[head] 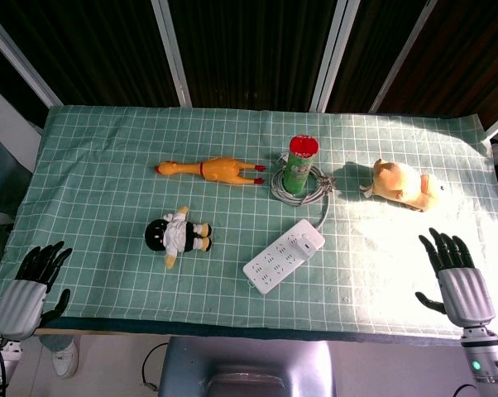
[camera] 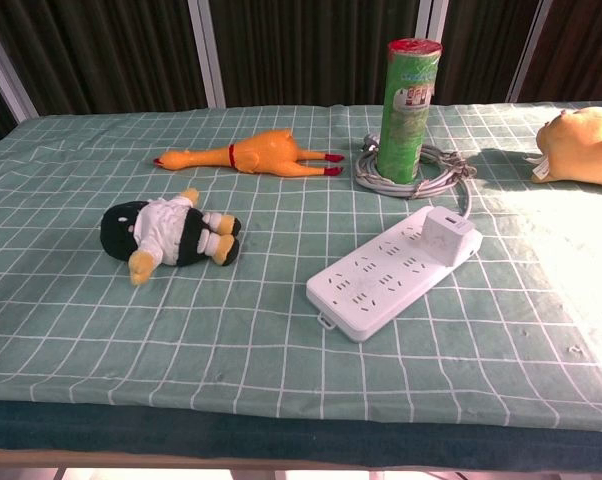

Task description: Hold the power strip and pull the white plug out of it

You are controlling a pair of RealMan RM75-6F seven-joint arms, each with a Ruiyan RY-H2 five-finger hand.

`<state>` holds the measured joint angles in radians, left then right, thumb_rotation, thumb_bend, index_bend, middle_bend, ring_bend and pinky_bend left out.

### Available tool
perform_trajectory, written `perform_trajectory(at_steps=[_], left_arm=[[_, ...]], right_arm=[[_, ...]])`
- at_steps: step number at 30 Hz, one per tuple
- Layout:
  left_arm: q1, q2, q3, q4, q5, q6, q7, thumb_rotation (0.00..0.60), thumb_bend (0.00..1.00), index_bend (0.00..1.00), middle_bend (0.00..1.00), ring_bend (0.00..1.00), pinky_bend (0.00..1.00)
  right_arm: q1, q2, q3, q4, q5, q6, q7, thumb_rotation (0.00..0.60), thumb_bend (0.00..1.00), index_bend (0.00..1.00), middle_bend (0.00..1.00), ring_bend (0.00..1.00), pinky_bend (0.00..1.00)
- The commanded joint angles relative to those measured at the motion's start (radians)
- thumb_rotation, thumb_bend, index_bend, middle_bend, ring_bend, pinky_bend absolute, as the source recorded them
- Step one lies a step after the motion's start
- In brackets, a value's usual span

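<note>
Both hands have fingers spread, holding nothing: left hand [head: 35, 283] at the near-left table edge, right hand [head: 456, 273] near-right (neither shows in chest view). Power strip [camera: 393, 270] lies mid-table on the green cloth [camera: 101, 330], white plug [camera: 444, 233] seated at its far end. Coiled cable [camera: 436, 165] rings the green can [camera: 409, 95] behind.

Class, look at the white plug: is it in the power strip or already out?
In. The white plug sits seated on the far end of the power strip; both hands, left and right, are away from it.
</note>
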<state>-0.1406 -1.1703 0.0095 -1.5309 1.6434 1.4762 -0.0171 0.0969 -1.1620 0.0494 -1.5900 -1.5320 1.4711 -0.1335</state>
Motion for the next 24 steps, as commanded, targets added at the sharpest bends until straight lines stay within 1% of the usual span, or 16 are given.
perform_trajectory(at_steps=[1,5,7,8,9,11,12,15,20,24], left_arm=[[-0.016,-0.01,0.015,-0.001,0.025,-0.021,-0.003,0.6,0.48,0.0,0.0,0.0,0.04],[-0.066,-0.065,0.025,0.037,0.096,-0.05,-0.04,0.6,0.48,0.0,0.0,0.0,0.04],[-0.108,-0.096,0.024,0.05,0.123,-0.092,-0.045,0.6,0.49,0.0,0.0,0.0,0.04],[-0.13,-0.107,0.023,0.045,0.129,-0.121,-0.048,0.6,0.51,0.0,0.0,0.0,0.04],[-0.167,-0.119,0.021,0.029,0.136,-0.171,-0.054,0.6,0.56,0.0,0.0,0.0,0.05],[-0.22,-0.138,0.015,0.008,0.144,-0.237,-0.055,0.6,0.66,0.0,0.0,0.0,0.06],[-0.248,-0.15,0.009,-0.001,0.146,-0.274,-0.053,0.6,0.68,0.0,0.0,0.0,0.06],[-0.328,-0.198,-0.02,-0.036,0.134,-0.376,0.0,0.6,0.68,0.0,0.0,0.0,0.06],[-0.393,-0.278,-0.063,-0.065,0.09,-0.45,0.089,0.6,0.71,0.0,0.0,0.0,0.06],[-0.444,-0.352,-0.1,-0.066,0.027,-0.515,0.138,0.6,0.76,0.0,0.0,0.0,0.06]], right_arm=[[0.003,-0.002,-0.001,-0.002,-0.001,-0.004,-0.001,0.6,0.18,0.0,0.0,0.0,0.0],[0.015,-0.016,-0.007,0.006,-0.012,-0.024,-0.02,0.6,0.18,0.0,0.0,0.0,0.0],[0.028,-0.03,-0.008,0.011,-0.021,-0.039,-0.031,0.6,0.18,0.0,0.0,0.0,0.0],[0.036,-0.036,-0.009,0.014,-0.025,-0.048,-0.037,0.6,0.18,0.0,0.0,0.0,0.0],[0.047,-0.043,-0.009,0.016,-0.025,-0.067,-0.044,0.6,0.18,0.0,0.0,0.0,0.0],[0.068,-0.05,-0.006,0.014,-0.016,-0.103,-0.058,0.6,0.18,0.0,0.0,0.0,0.0],[0.08,-0.054,-0.002,0.014,-0.013,-0.121,-0.064,0.6,0.18,0.0,0.0,0.0,0.0],[0.127,-0.069,0.011,0.013,0.003,-0.189,-0.085,0.6,0.18,0.0,0.0,0.0,0.0],[0.193,-0.096,0.037,0.017,0.025,-0.267,-0.11,0.6,0.18,0.0,0.0,0.0,0.0],[0.245,-0.125,0.062,0.034,0.063,-0.333,-0.113,0.6,0.18,0.0,0.0,0.0,0.0]])
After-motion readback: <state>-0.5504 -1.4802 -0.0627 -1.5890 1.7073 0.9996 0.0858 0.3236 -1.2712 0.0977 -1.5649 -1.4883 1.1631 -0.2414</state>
